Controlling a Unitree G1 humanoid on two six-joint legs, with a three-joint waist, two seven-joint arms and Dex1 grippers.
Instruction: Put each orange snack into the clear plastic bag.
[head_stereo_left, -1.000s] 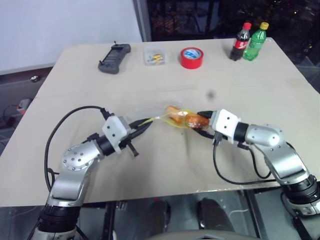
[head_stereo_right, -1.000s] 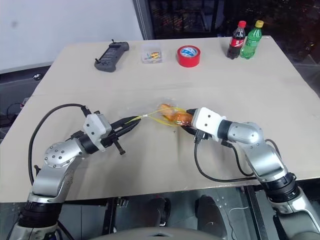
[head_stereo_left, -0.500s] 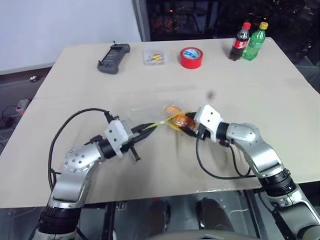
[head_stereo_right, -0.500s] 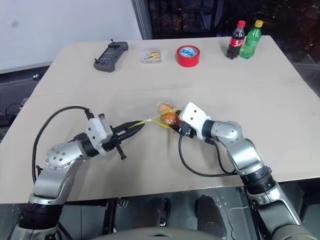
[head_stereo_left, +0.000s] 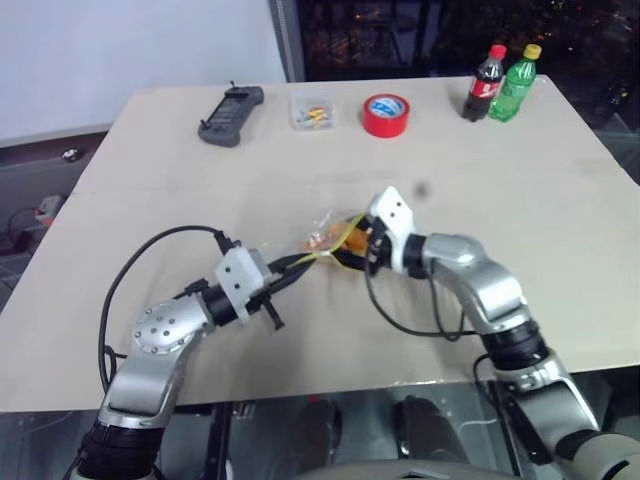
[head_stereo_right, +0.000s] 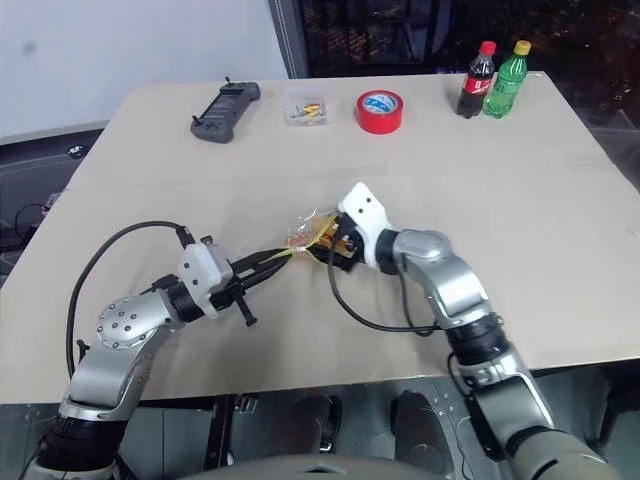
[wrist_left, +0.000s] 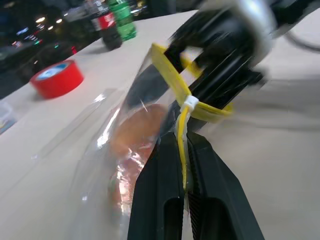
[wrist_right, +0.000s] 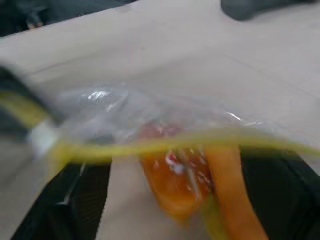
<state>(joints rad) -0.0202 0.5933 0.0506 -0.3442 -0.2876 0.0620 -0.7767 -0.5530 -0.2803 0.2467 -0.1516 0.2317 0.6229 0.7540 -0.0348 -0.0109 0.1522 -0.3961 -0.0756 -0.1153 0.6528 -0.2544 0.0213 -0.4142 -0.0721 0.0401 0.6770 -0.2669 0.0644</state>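
Bag item: clear plastic bag (head_stereo_left: 325, 238), crinkly film with a yellow seal strip (wrist_left: 184, 145), hanging just above the table (head_stereo_left: 560, 200) near its middle, well apart from the red tape roll (head_stereo_left: 385, 114) at the far edge. I am pinching the seal strip with my left gripper (wrist_left: 183, 175), fingers clamped tight on it, holding the mouth toward my other arm.

Snack items: orange snacks (wrist_right: 172, 172), glossy-wrapped, soft and bun-like, sitting inside the bag mouth behind the yellow strip. How many are fully in, I cannot tell; orange shows through the film in the left wrist view too.

Right gripper (head_stereo_left: 352, 243): pushing into the bag mouth, black fingers (wrist_right: 80, 200) spread wide on either side of the orange wrapper, not visibly squeezing it.

Handling, as I judge it: snacks are light, squashy, slick in their wrappers, so best taken across the middle with a gentle squeeze. The bag is limp and slippery, with the stiffer seal strip the only sound place for holding.

Other stock beyond the tape roll: cola bottle (head_stereo_left: 482, 82), green bottle (head_stereo_left: 514, 82).
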